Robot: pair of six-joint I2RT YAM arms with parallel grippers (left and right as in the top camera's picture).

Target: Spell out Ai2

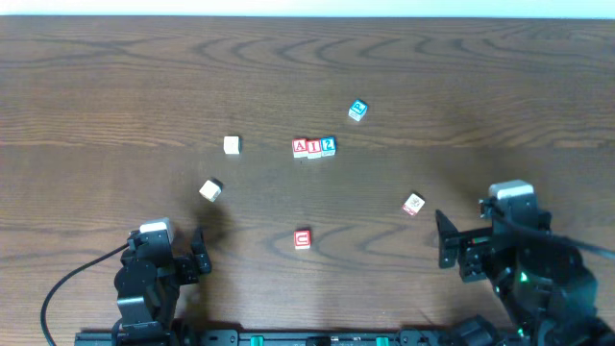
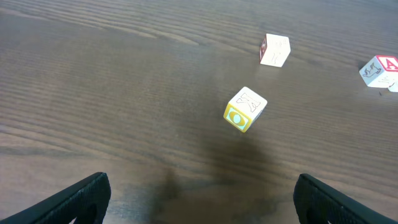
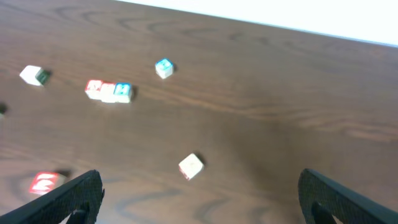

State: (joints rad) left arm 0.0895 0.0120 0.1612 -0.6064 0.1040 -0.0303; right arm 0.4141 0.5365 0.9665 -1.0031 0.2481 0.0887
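Three letter blocks stand touching in a row at the table's middle: a red A, a red i and a blue 2. The row also shows in the right wrist view, and the A block shows at the edge of the left wrist view. My left gripper is open and empty near the front left edge. My right gripper is open and empty at the front right.
Loose blocks lie around: a blue one at the back, a white one, a tilted yellow-faced one in front of my left gripper, a red one in front, a white-red one.
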